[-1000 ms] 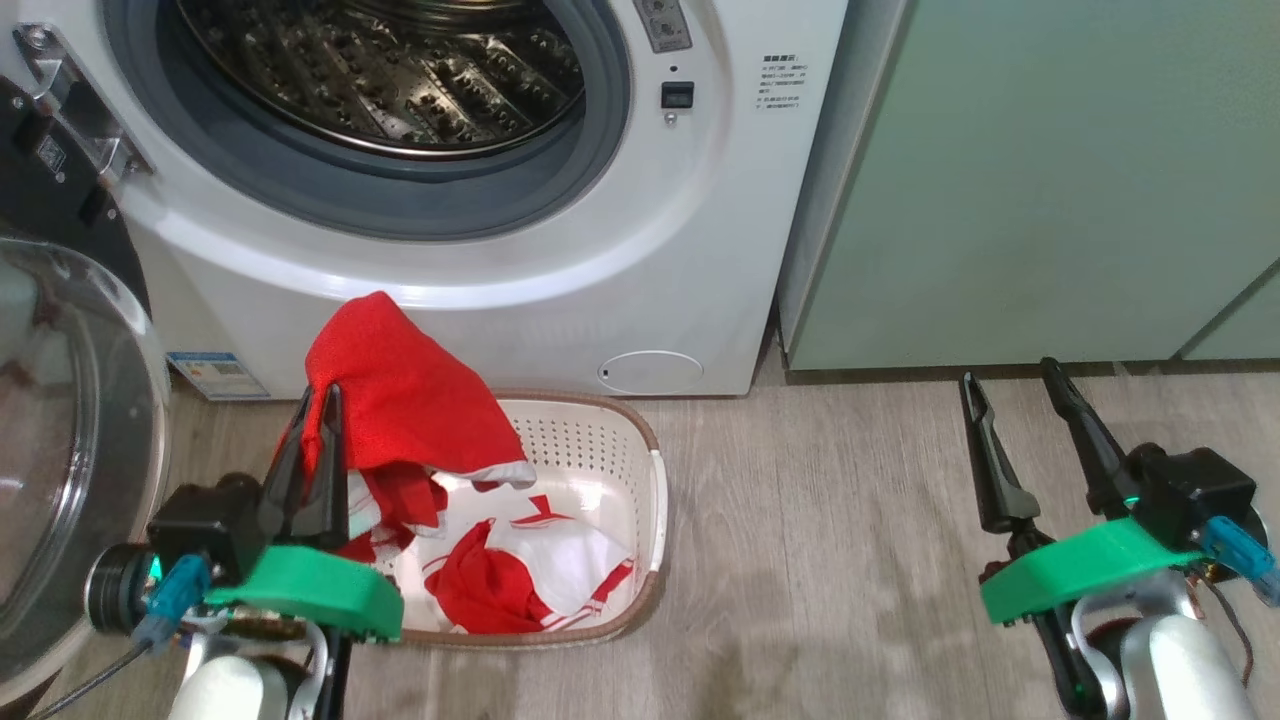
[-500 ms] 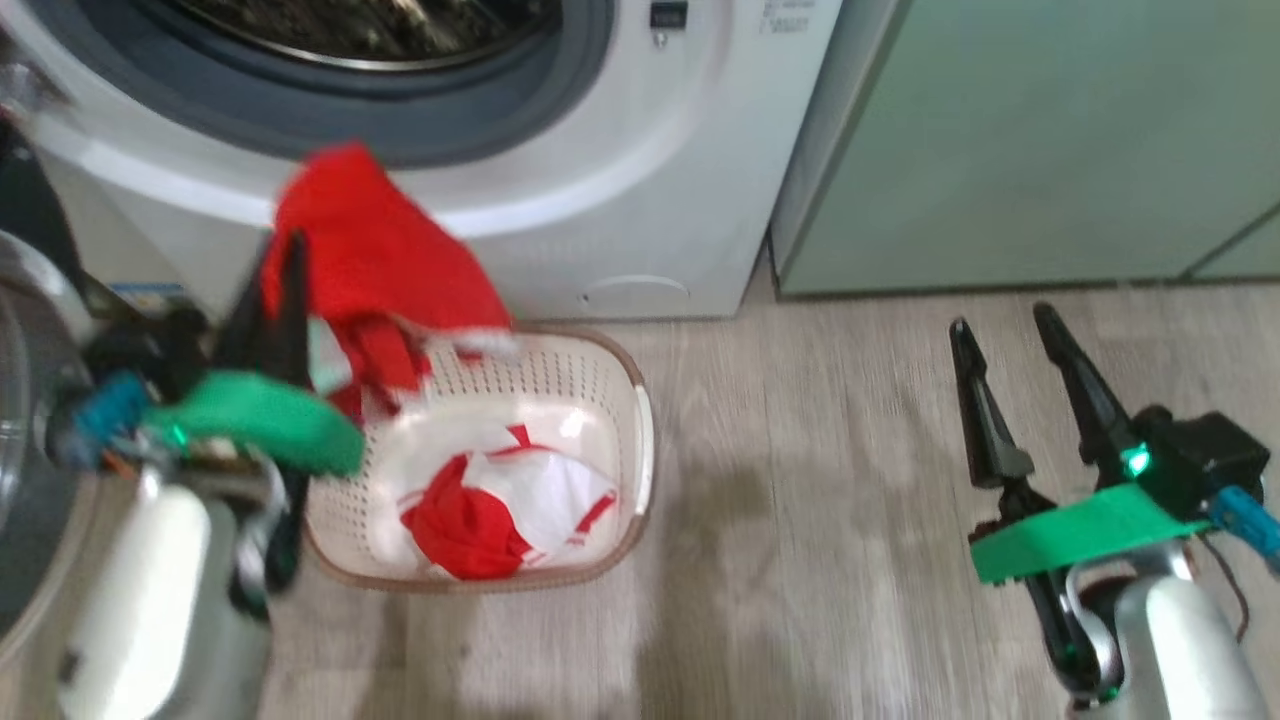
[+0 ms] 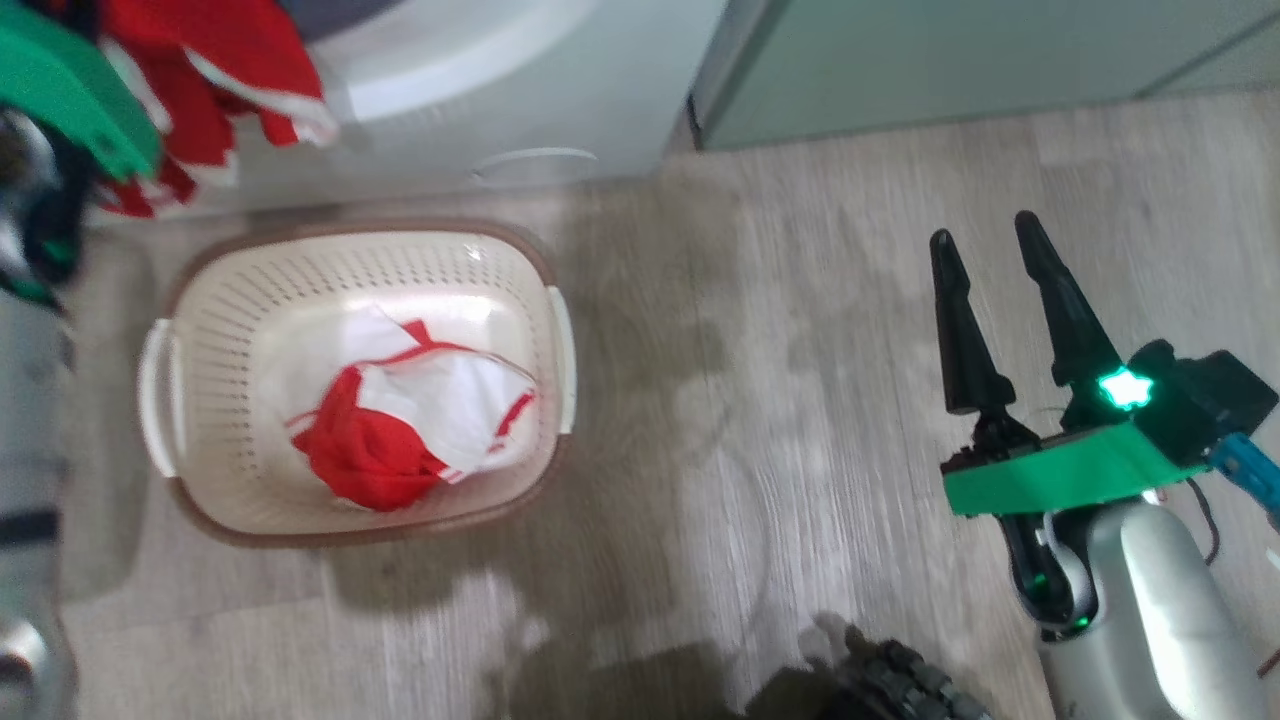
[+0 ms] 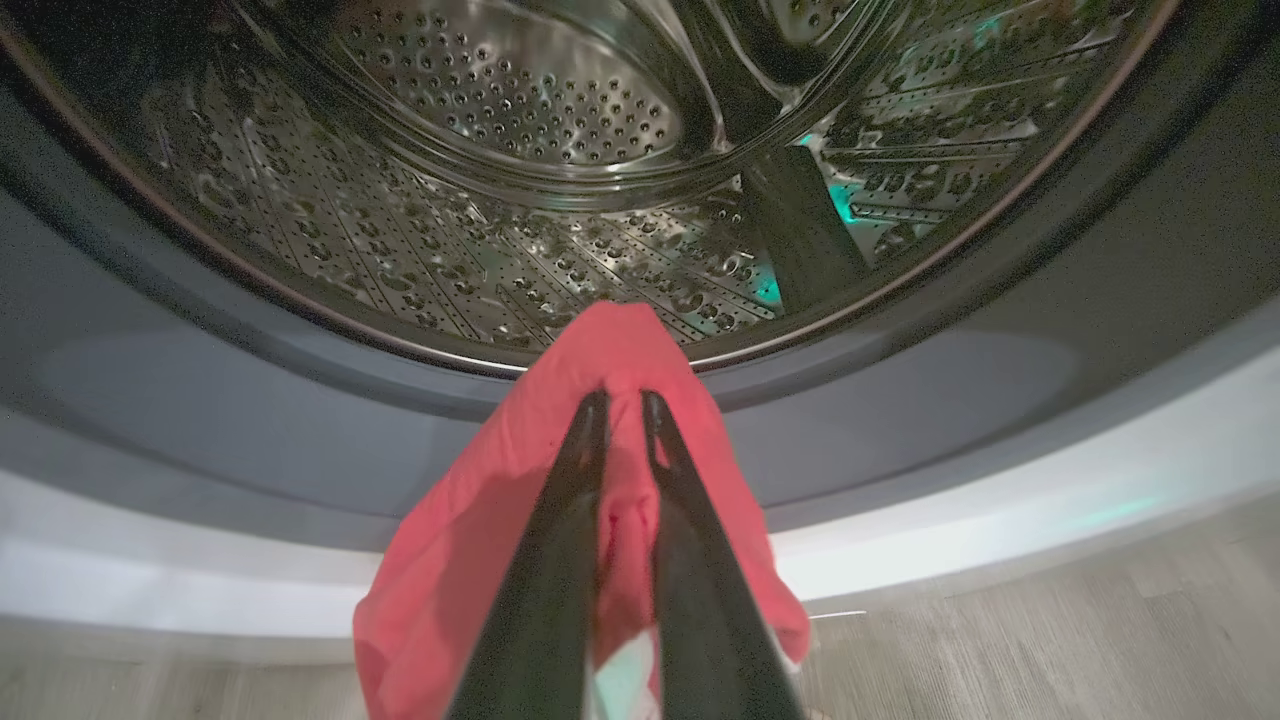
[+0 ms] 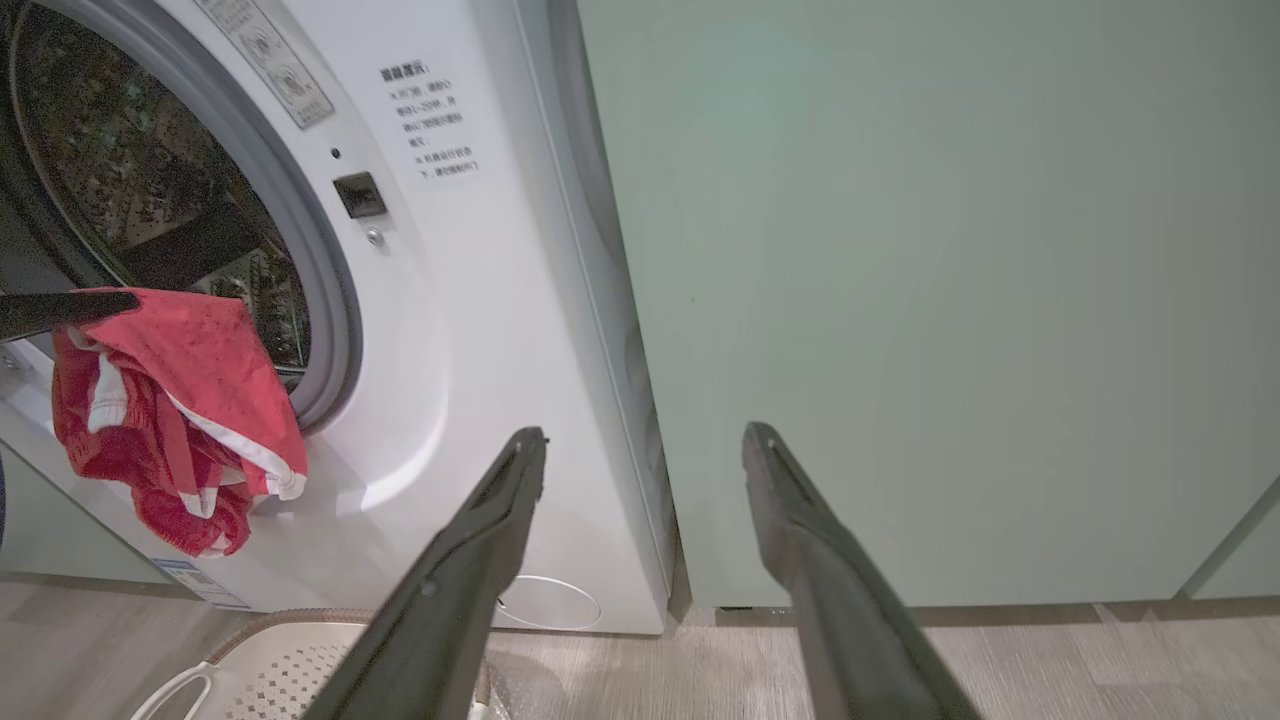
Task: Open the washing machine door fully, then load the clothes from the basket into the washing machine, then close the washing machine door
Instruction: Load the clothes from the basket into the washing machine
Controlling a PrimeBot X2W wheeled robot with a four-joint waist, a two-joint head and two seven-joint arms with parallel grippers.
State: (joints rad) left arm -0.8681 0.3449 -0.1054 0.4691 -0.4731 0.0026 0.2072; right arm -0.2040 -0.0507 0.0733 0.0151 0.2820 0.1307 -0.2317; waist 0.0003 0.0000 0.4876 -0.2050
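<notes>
- Red knit cloth with white trim, the red garment (image 4: 620, 345) hung just above the basket (image 3: 250, 290) a second ago, one end trailing inside. Now it is lifted clear, at the mouth of the steel drum (image 4: 520, 110).
- Part of the shift in the head view is the camera's own swing downward, not a move of the things.
- On the left gripper (image 4: 625, 400), the two dark fingers are pressed together on a fold of the garment. Limp cloth drapes down on both sides in front of the grey rubber seal (image 4: 200, 400).
- By my reading, the first piece is about to go in and the door step is done, since the opening stands bare.
- Inside the cream perforated basket, with its brown woven-look rim, a crumpled red-and-white bundle (image 3: 400, 420) remains, so loading is not finished.
- Over the wood-grain floor (image 3: 800, 350), well apart from the basket, the right gripper (image 3: 983, 230) has its fingers spread wide on nothing, as before.
- The drum is polished metal, punched with small holes and ribbed by a raised paddle. The seal is matte, and the front of the washing machine (image 5: 470, 330) is glossy white.
- Soft fabric like this sags, so a release at the lip could leave it hanging over the seal.
</notes>
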